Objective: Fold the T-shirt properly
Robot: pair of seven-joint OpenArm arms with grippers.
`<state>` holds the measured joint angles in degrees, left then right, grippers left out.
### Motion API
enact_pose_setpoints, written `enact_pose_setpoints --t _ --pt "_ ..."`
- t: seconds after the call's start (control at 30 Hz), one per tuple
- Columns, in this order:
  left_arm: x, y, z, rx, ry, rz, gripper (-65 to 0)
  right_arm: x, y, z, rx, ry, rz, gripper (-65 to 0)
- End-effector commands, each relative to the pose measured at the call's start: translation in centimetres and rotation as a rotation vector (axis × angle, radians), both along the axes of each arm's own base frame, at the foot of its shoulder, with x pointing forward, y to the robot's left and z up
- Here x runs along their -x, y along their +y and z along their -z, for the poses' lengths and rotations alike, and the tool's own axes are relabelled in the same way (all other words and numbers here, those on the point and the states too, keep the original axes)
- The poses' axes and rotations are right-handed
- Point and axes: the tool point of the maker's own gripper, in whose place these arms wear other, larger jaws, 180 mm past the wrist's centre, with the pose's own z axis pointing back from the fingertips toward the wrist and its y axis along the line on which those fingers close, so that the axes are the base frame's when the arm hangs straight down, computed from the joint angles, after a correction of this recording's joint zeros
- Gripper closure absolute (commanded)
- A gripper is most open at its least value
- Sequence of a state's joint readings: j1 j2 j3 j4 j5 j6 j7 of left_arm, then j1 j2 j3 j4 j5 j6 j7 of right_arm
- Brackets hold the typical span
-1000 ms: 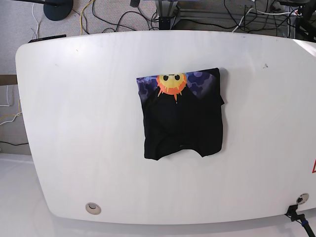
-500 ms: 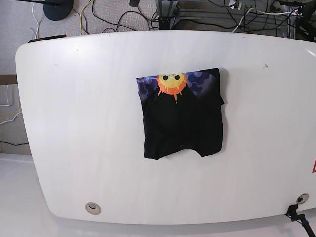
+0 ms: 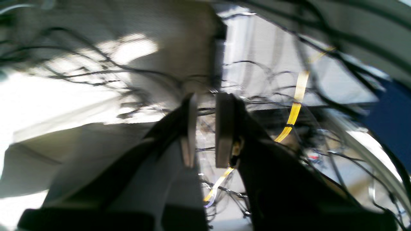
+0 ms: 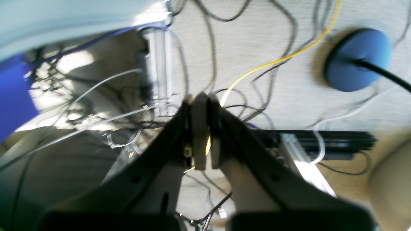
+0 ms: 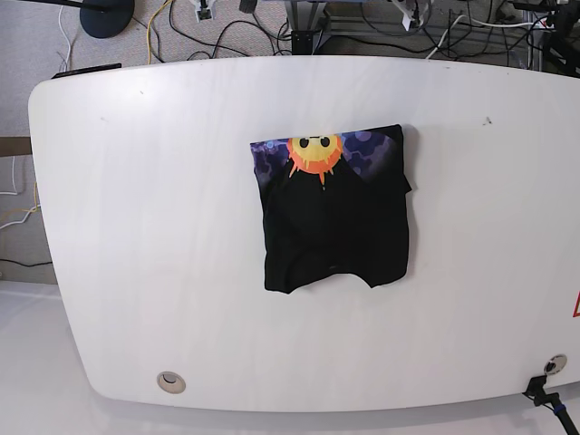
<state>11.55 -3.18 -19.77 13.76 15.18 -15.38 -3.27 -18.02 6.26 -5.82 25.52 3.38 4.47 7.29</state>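
Note:
The T-shirt (image 5: 335, 213) lies folded into a rough black rectangle near the middle of the white table (image 5: 154, 227). A strip of its orange sun face print on purple-blue pattern shows along its far edge. No arm is over the table in the base view. My left gripper (image 3: 207, 99) hangs over the cabled floor, jaws a little apart with nothing between them. My right gripper (image 4: 203, 96) is shut and empty, also above floor cables. The T-shirt does not appear in either wrist view.
Beyond the table's far edge the floor carries many cables (image 5: 227, 32), a round blue stand base (image 4: 358, 61) and a metal frame (image 5: 362, 16). A round grommet (image 5: 170, 381) sits near the table's front left edge, another (image 5: 554, 364) at the front right.
The T-shirt has not moved. Small pale parts have come into the top edge of the base view, beyond the table.

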Motion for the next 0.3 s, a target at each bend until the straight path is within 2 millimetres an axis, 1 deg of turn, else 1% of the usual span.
enact_pose_setpoints --t 0.0,0.1,0.17,0.23,0.27 --pt "0.2 0.5 0.1 -0.026 0.008 0.0 -8.8 0.7 -0.5 0.2 0.007 0.028 0.006 0.0" --pt "-1.1 0.9 0.4 -0.061 0.003 -0.007 -8.8 -0.2 -0.7 0.6 0.014 0.035 0.01 0.0" --pt "-1.2 0.6 0.5 -0.057 0.013 -0.011 -8.8 -1.0 -0.8 0.7 0.015 0.026 0.011 0.0" --pt "-1.5 0.5 0.5 -0.054 0.008 -0.011 -8.8 -1.2 0.3 0.8 -0.001 0.023 0.012 0.0" --pt "-1.5 0.4 0.5 -0.052 0.008 -0.011 -8.8 -1.7 0.7 0.8 -0.007 0.015 0.01 0.0"
